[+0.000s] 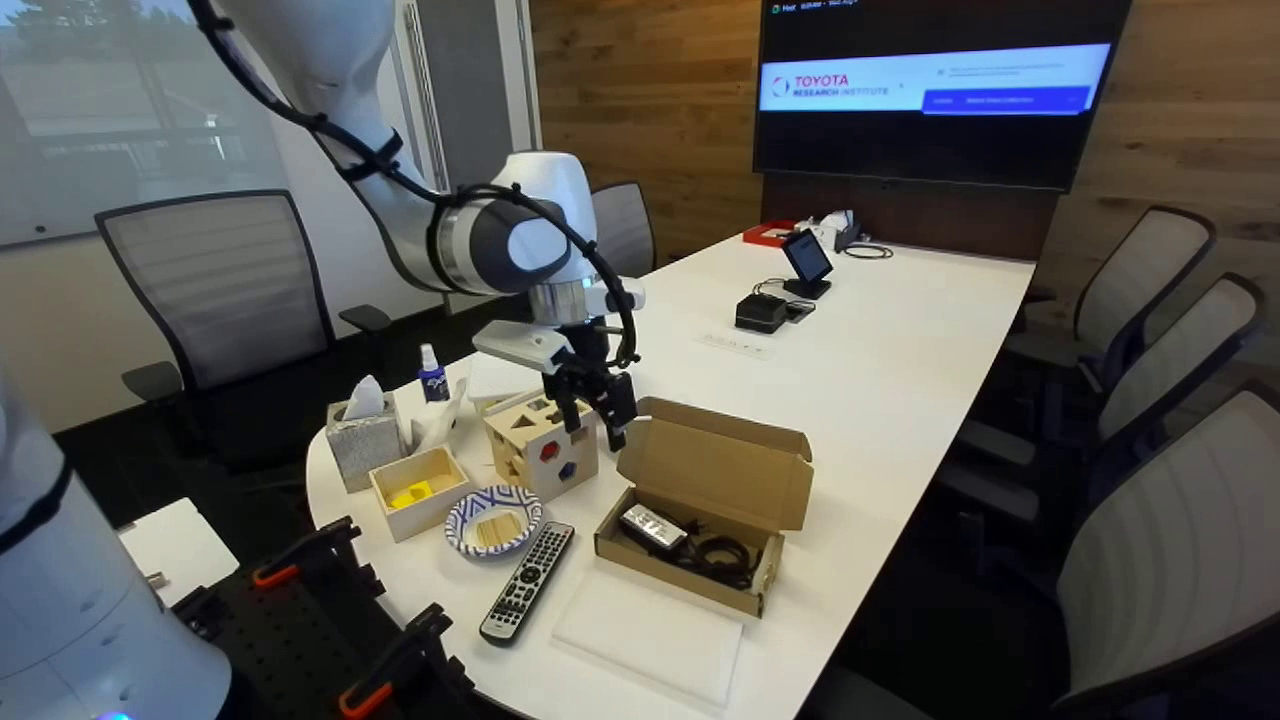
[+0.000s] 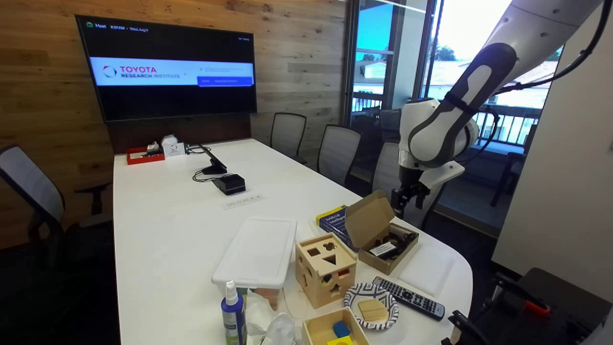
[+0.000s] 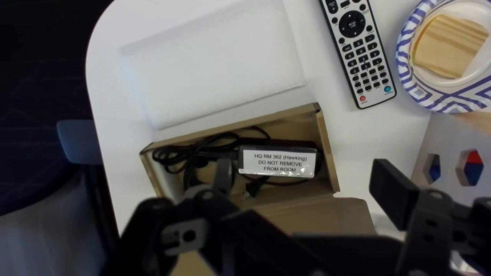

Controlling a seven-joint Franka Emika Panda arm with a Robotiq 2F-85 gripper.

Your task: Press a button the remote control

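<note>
The remote control [image 1: 528,583] lies flat on the white table, long and dark-edged with rows of small buttons. It also shows in an exterior view [image 2: 409,297], beside the patterned bowl. In the wrist view the remote control [image 3: 360,53] is at the top right, its far end cut off by the frame edge. My gripper [image 1: 595,430] is raised above the table near the open cardboard box, away from the remote control. It also shows in an exterior view [image 2: 408,205]. In the wrist view the gripper [image 3: 308,188] has its fingers wide apart with nothing between them.
The open cardboard box [image 1: 680,575] holds an adapter [image 3: 278,163] and cables, its lid standing up. A wooden shape cube [image 1: 545,455], a patterned bowl [image 1: 493,520] and a wooden tray [image 1: 420,495] stand nearby. A white foam sheet [image 1: 650,632] lies beside the remote control.
</note>
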